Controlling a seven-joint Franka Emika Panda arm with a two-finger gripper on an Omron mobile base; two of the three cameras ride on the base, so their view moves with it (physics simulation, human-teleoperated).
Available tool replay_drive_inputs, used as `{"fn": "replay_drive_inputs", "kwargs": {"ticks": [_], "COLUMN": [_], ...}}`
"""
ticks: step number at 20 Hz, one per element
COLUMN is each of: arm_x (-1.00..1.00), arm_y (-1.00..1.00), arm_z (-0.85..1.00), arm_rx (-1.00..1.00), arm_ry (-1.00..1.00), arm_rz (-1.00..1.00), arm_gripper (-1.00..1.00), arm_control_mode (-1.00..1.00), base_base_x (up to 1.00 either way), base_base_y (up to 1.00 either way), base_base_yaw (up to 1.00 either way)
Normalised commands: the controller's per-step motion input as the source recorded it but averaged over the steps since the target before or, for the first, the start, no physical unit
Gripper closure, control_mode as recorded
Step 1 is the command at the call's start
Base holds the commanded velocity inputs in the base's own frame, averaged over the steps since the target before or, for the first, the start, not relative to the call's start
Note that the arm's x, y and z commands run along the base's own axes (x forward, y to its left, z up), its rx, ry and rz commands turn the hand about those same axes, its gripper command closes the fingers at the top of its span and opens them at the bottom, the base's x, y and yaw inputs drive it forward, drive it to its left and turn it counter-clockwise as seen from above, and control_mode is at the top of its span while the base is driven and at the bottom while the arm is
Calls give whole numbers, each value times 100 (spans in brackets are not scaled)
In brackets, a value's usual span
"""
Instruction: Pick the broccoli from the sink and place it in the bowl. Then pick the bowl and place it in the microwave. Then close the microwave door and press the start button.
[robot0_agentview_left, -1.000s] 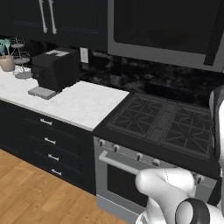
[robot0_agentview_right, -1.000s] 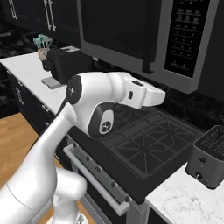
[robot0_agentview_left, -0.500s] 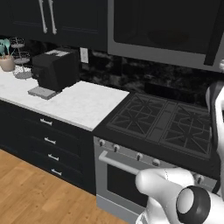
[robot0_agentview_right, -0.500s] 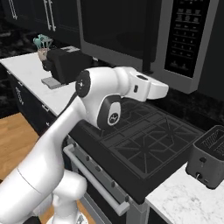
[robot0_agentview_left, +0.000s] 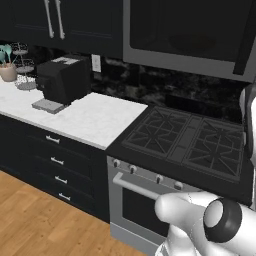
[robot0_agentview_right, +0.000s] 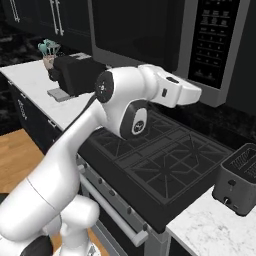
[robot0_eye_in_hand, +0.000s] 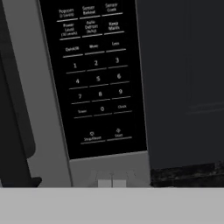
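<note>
The microwave (robot0_agentview_left: 190, 35) hangs above the stove, and its dark glass microwave door (robot0_agentview_right: 135, 30) is shut flush in the grey frame. Its black control panel (robot0_agentview_right: 215, 45) is on the right side. In the hand view the keypad is close up, with the start button (robot0_eye_in_hand: 118, 132) in the bottom row. My gripper (robot0_eye_in_hand: 111, 183) is shut with nothing in it and sits just below that row, close to the panel. From the right base view, the gripper (robot0_agentview_right: 199, 93) reaches out towards the panel's lower edge. The broccoli, the bowl and the sink are out of view.
A black gas cooktop (robot0_agentview_left: 190, 145) lies under the arm. To its right a dark toaster (robot0_agentview_right: 240, 185) stands on the white counter. On the left counter are a black coffee machine (robot0_agentview_left: 62, 80) and a utensil pot (robot0_agentview_left: 7, 67).
The arm has stretched further right and slightly up, bringing the shut gripper closer to the control panel. The microwave door stays shut.
</note>
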Motion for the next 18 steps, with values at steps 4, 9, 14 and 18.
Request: {"fn": "replay_drive_inputs", "kwargs": {"ticks": [4,9,14,18], "arm_x": [16,15,13,19], "arm_y": [-2,-26,-28,-16], "arm_z": [0,4,5,0], "arm_rx": [0,1,0,0], "arm_ry": [0,0,0,0], "arm_rz": [0,0,0,0], "arm_gripper": [100,100,100,100], "arm_control_mode": [-100,-100,-100,-100], "base_base_x": [0,0,0,0], "base_base_y": [0,0,0,0], "base_base_yaw": [0,0,0,0]}}
